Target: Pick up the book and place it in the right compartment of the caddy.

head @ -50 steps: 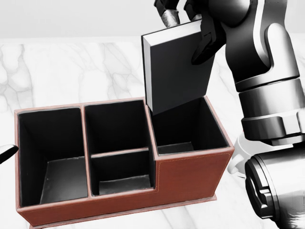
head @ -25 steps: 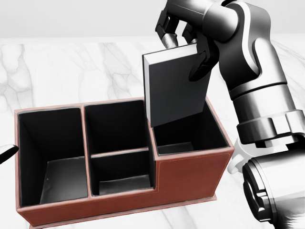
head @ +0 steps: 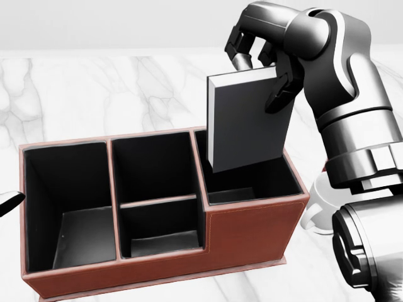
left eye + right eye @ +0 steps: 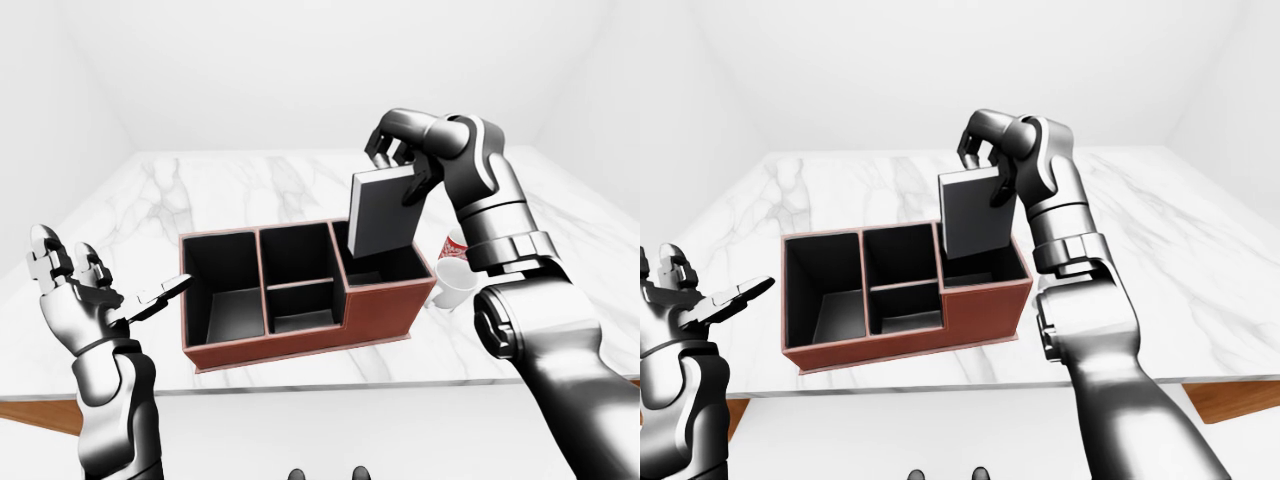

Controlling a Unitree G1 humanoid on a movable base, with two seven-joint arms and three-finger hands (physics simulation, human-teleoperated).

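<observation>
The book (image 3: 249, 123) is dark grey with a pale page edge. It hangs upright with its lower end dipping into the right compartment (image 3: 249, 179) of the red-brown caddy (image 3: 252, 229). My right hand (image 3: 261, 60) is shut on the book's top edge. My left hand (image 4: 85, 290) is open and empty, held left of the caddy in the left-eye view, apart from it.
The caddy stands on a white marble table (image 4: 240, 185) and has a left compartment (image 3: 66, 201) and two small middle ones (image 3: 157, 195). A white cup with a red band (image 4: 455, 275) stands just right of the caddy. The table's near edge (image 4: 330, 375) runs below the caddy.
My right hand has carried the book rightward and lower, from over the divider to over the right compartment. The left hand has not moved.
</observation>
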